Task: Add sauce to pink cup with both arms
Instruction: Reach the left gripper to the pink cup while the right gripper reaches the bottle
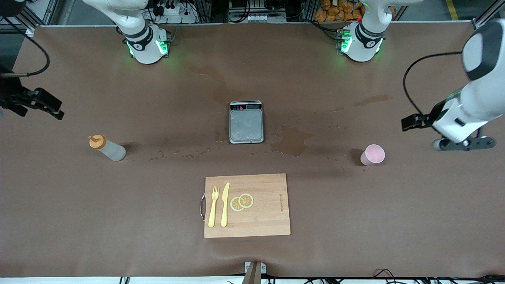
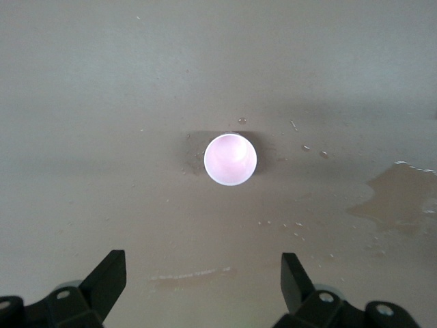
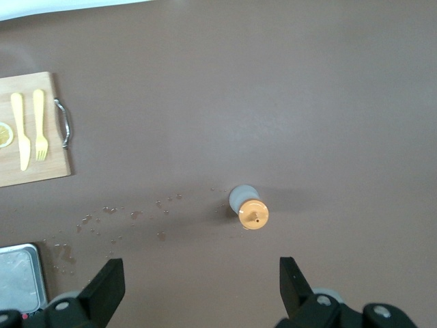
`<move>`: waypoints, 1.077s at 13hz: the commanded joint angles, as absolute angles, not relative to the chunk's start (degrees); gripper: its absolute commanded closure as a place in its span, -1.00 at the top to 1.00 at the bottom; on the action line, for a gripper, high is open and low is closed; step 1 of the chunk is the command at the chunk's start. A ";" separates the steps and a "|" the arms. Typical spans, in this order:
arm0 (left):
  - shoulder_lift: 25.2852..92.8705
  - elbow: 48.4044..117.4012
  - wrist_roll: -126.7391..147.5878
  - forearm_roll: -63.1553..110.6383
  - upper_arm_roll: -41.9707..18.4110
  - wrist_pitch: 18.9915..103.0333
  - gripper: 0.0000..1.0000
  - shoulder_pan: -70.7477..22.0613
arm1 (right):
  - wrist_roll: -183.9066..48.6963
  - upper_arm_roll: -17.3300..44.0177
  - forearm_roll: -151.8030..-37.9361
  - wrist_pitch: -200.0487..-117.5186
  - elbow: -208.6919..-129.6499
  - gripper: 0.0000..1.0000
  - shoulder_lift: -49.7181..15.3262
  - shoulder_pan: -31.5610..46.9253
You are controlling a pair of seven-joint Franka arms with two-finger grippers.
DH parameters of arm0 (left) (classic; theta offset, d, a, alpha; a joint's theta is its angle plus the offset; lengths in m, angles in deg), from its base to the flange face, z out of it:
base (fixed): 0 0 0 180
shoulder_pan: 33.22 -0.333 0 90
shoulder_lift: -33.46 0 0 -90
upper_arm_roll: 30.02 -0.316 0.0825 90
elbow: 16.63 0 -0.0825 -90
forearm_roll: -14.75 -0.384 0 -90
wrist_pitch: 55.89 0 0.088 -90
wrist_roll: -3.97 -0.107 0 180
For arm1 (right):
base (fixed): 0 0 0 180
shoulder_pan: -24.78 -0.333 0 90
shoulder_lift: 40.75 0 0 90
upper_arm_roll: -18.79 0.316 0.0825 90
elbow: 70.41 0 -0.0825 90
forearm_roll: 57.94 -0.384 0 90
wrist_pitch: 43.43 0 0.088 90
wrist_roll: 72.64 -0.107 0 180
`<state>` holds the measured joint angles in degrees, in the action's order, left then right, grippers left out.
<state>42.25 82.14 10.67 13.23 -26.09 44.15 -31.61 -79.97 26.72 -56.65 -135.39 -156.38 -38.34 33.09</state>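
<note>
Nothing of the task looks done yet: the sauce point(image 1: 107, 148) stands upright and untouched on the worktop point(image 1: 158, 221) at middle left of the front view, and the pink cup point(image 1: 373, 154) stands apart at middle right, apparently empty in the left wrist view. Gripping the bottle, bringing cup and bottle together and squeezing are all left.

The right claw point(image 3: 198, 277) hangs above the sauce at the frame's left edge, fingers spread wide. The left claw point(image 2: 203, 272) hovers at the right edge, just above the cup's end of the worktop, fingers likewise spread and holding nothing.
</note>
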 commanded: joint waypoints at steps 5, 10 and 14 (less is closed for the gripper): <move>47.33 97.71 10.13 11.76 -25.97 68.55 1.00 -35.06 | -79.58 27.23 -66.37 -134.92 -156.28 1.00 -29.34 44.19; 53.75 98.59 12.58 11.94 -25.97 73.31 1.00 -35.06 | -84.31 27.32 -72.16 -135.36 -155.75 1.00 -19.85 52.62; 56.04 98.68 12.67 12.55 -25.89 74.02 0.84 -35.15 | -100.26 27.23 -72.35 -135.01 -153.91 1.00 -12.55 53.78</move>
<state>55.39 98.74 11.71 13.17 -26.25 73.23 -34.84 -91.20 26.20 -71.34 -135.91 -156.76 -15.78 53.37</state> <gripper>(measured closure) 0.053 0.000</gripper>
